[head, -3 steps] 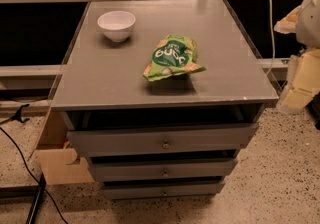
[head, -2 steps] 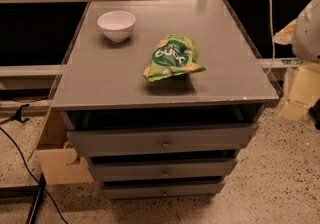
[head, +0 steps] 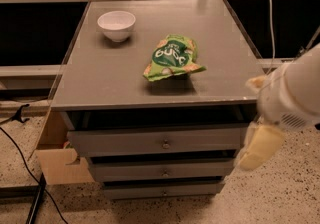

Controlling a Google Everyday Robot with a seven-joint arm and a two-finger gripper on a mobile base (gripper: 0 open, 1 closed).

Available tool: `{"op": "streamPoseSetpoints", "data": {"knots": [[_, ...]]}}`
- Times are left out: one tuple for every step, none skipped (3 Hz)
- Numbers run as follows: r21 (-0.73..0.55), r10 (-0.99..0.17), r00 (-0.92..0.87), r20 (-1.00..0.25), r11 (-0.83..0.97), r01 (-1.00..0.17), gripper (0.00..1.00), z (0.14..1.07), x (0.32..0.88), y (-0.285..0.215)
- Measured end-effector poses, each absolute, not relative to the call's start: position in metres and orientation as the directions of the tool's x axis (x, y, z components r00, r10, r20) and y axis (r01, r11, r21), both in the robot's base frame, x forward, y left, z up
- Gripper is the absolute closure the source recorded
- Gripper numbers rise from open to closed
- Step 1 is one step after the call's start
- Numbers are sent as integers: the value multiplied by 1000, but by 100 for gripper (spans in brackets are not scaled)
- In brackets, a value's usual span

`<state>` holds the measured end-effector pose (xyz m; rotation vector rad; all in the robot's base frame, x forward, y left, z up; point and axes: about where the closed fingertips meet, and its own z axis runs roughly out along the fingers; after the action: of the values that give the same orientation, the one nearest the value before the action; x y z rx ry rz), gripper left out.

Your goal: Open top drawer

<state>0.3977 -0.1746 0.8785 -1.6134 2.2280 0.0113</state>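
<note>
A bowl [head: 116,24] and a green bag [head: 172,58] lie apart on the grey top [head: 100,83]. The gripper [head: 260,145] hangs beside the top drawer [head: 125,142], on its right. It is open and empty.

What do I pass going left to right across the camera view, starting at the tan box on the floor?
Tan box → white bowl → green snack bag → gripper, hanging at the right end of the top drawer, whose wide front spans too much of the view to place in the order.
</note>
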Motion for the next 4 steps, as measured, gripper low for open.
{"op": "streamPoseSetpoints", "data": {"knots": [[-218,-888,-251,-385,351,-910,0,830,388,-157],[-250,-885,-246,-395,361,-899,0,830,396,-156],[-242,-893,-242,-379,348,-906,0,811,388,-153],[-237,-890,-255,-378,359,-903,0,784,381,-156]]}}
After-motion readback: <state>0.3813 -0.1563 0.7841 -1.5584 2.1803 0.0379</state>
